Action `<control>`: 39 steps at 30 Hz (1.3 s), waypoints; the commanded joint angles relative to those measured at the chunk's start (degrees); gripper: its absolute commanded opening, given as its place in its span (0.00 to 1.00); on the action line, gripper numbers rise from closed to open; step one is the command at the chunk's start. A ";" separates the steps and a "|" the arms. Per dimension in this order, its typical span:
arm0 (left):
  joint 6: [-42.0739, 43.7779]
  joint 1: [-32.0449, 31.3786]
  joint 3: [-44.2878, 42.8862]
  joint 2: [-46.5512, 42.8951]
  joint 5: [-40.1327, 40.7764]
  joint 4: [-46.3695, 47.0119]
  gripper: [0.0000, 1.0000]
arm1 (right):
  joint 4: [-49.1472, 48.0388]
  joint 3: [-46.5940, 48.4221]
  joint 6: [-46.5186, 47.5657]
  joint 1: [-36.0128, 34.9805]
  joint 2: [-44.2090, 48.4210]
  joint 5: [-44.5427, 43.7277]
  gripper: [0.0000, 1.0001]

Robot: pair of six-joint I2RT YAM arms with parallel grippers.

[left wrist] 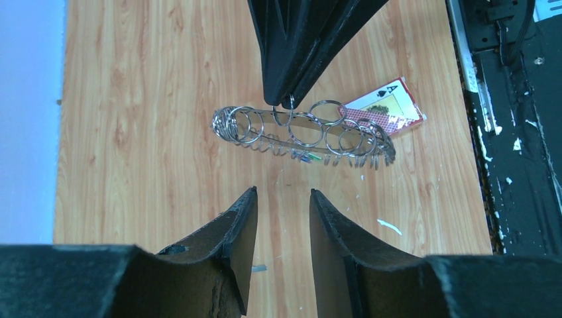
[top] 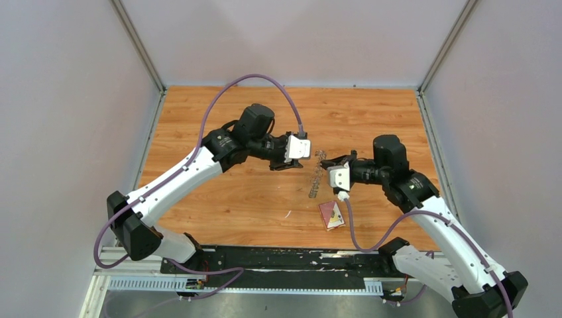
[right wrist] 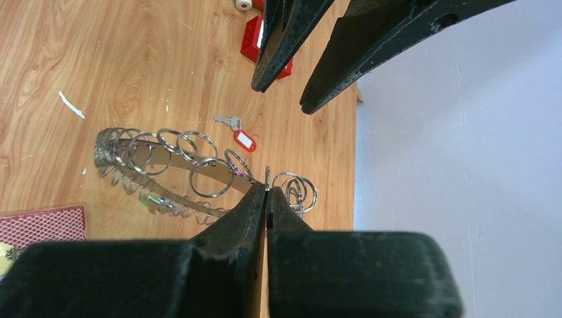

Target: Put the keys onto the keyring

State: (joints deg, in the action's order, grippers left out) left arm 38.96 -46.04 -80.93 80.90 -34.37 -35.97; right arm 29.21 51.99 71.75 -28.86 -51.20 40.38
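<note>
Two robot arms meet over a wooden table (top: 232, 199). The keyring (top: 316, 175), a thin silvery strip from above, sits between the jaws of the left gripper (top: 303, 161) and the right gripper (top: 326, 164). A maroon card (top: 332, 215) lies near the right jaws, toward the bases.

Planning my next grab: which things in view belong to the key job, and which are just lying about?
Job:
- keyring, pinched by the right claw
- red-tagged key, loose on the table
- left claw, open and holding nothing

Lying about:
- playing cards
- red block
</note>
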 commanded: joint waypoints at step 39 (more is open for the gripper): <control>-10.57 -0.19 3.66 -3.70 -6.48 8.92 0.22 | -26.03 -1.38 -44.39 3.29 -5.20 20.06 0.00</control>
State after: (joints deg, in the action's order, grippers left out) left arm 31.70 -46.06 -77.21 78.19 -41.50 -30.50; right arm 8.62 50.46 30.59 -25.93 -56.69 58.92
